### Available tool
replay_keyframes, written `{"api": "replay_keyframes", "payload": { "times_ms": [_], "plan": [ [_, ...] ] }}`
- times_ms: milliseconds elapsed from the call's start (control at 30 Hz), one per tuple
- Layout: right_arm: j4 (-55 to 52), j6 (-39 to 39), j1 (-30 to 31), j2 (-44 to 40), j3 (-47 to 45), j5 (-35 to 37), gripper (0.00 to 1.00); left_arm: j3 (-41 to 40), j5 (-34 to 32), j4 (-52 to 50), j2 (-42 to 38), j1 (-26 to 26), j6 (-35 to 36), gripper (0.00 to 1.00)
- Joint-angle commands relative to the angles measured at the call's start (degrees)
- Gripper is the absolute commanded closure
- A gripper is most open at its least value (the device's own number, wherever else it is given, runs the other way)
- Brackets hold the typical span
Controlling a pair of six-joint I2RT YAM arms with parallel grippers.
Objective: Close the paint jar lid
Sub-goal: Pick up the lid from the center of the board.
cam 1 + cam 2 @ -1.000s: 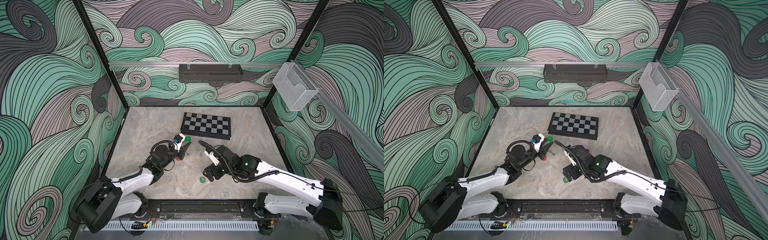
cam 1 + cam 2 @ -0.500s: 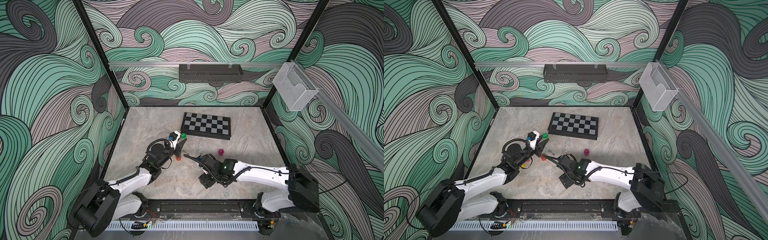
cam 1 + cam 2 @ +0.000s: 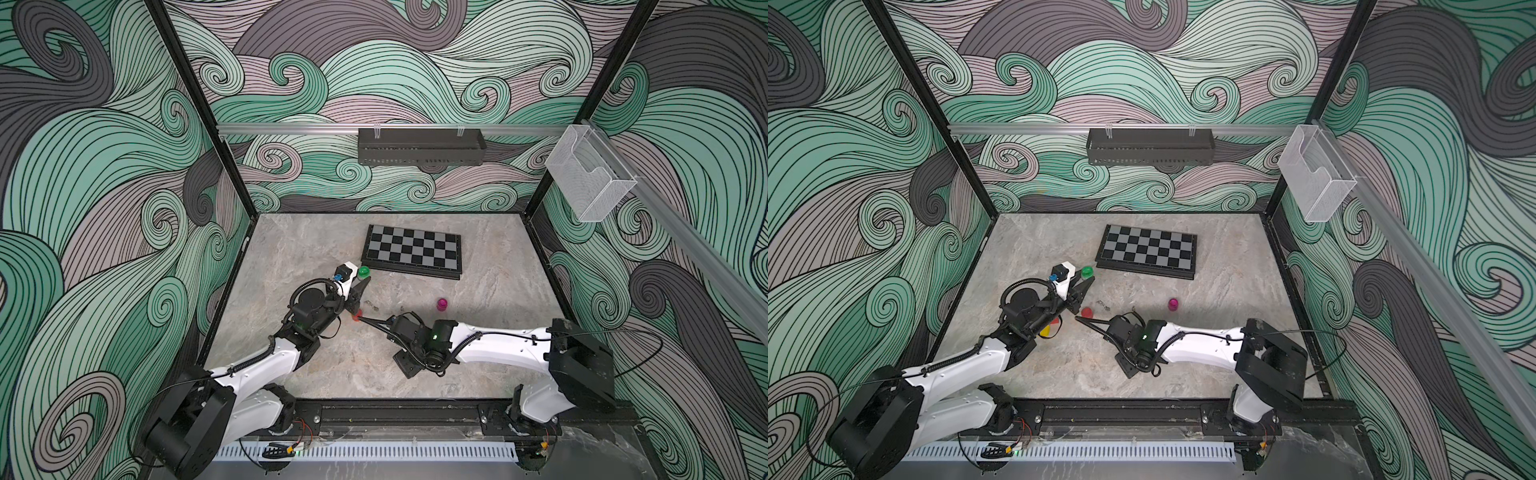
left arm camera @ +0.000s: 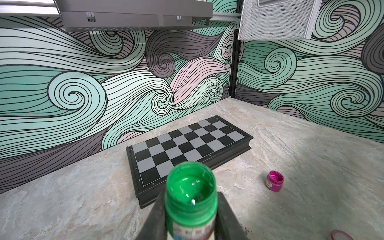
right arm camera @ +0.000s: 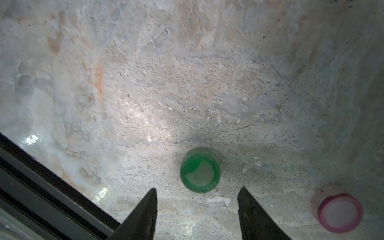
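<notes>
The green paint jar [image 4: 191, 193] stands upright with its mouth uncovered, and my left gripper [image 4: 191, 196] is shut on its body. Both top views show this jar [image 3: 364, 272] [image 3: 1087, 272] held near the chessboard's front left corner. The green lid [image 5: 200, 170] lies inside-up on the table in the right wrist view. My right gripper [image 5: 197, 190] points down at it, open, its fingertips either side of the lid's near rim and not touching it. In both top views my right arm [image 3: 498, 345] covers the lid.
A folded chessboard [image 3: 413, 251] lies at the back. A lidless magenta jar [image 3: 442, 304] stands right of centre, and a pink lid [image 5: 338, 209] lies beside the green one. A red jar [image 3: 1087, 311] and a yellow piece [image 3: 1045, 331] sit by my left arm. The black front rail [image 5: 41, 187] is close.
My right arm has swung toward the front of the table and dropped low over the green lid, uncovering the magenta jar. My left gripper has shifted slightly left with the green jar.
</notes>
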Motion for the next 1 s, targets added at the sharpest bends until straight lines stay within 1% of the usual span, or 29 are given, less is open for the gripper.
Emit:
{"api": "replay_keyframes", "payload": {
  "times_ms": [0, 67, 167, 400, 967],
  "plan": [
    [1.8, 2.5, 0.1, 1.7, 2.1, 1.9, 0.42, 0.1, 0.4, -0.5, -1.4, 0.3, 0.0, 0.87],
    [1.8, 2.6, 0.1, 2.5, 2.3, 1.6, 0.43, 0.1, 0.4, -0.8, -1.7, 0.4, 0.2, 0.87],
    [2.0, 2.7, 0.1, 3.7, 2.8, 0.6, 0.48, 0.1, 0.3, -1.0, -2.0, 0.4, 0.1, 0.87],
    [2.1, 3.0, 0.1, 4.9, 3.3, 0.6, 0.54, 0.1, 0.4, -1.4, -2.4, 0.4, 0.3, 0.88],
    [1.1, 3.9, 0.1, 7.3, 4.4, 0.3, 0.6, -0.5, 0.4, -2.8, -4.2, 0.4, 0.5, 0.88]
  ]
}}
